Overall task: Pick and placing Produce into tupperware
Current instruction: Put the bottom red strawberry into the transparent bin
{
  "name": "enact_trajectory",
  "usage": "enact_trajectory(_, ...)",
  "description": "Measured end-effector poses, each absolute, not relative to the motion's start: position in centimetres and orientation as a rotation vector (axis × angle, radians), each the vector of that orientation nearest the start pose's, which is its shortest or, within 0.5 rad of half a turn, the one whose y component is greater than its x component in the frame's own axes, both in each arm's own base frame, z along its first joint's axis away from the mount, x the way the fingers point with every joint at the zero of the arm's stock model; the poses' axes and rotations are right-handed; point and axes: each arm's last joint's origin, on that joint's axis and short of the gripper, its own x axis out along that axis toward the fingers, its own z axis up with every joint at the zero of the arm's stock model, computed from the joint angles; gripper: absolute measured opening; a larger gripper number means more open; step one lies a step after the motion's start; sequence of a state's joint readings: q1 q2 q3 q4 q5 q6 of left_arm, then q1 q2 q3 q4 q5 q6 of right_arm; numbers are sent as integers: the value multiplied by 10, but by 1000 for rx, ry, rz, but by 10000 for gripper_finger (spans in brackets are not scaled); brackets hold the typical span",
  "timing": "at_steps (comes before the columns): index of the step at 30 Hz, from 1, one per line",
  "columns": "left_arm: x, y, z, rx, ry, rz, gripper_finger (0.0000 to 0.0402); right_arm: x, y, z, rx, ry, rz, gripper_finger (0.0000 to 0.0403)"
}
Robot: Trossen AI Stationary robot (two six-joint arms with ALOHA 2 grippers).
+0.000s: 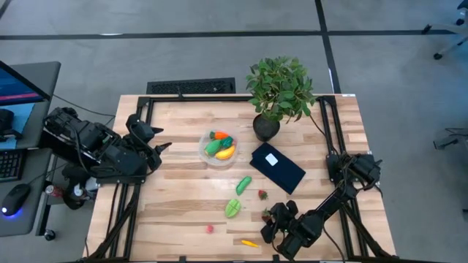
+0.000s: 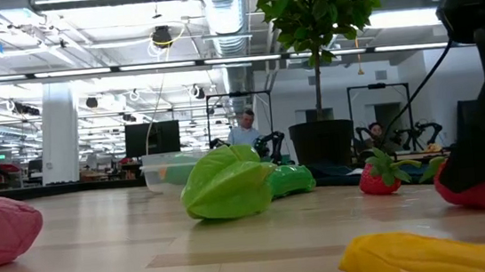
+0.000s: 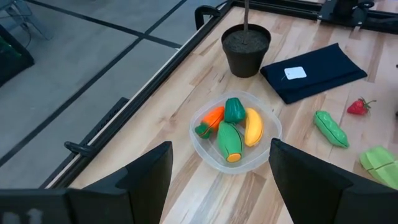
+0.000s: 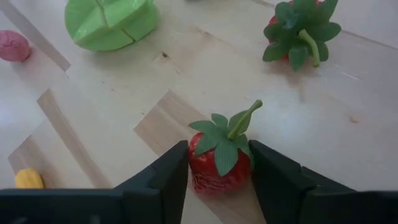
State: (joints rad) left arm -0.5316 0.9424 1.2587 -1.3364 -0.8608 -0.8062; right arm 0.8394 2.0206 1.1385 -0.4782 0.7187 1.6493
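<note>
Your pale wooden tabletop (image 1: pixel 183 197) fills the view. Your right pincer (image 4: pixel 217 171) sits low, its fingers narrow around a red strawberry (image 4: pixel 219 163), both touching its sides. A second strawberry (image 4: pixel 301 28) lies beyond it. Your left pincer (image 3: pixel 217 174) hangs wide open, with the tupperware (image 3: pixel 235 130) holding produce just ahead.

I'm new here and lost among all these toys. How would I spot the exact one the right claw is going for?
Start at the leafy potted plant, then move down past the dark blue pad toward the table's near edge, where the right gripper sits. Between its fingers lies a red strawberry; the other strawberry lies in the open.
</note>
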Motion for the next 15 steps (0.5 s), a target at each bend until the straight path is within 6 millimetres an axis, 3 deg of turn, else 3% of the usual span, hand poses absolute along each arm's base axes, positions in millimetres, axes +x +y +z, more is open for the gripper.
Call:
enact_trajectory(7, 119, -44, 377, -105, 591, 573, 256, 252, 252, 103, 570, 713, -623, 186)
enact_trajectory(15, 119, -45, 377, -113, 583, 571, 256, 252, 252, 103, 570, 714, -623, 179)
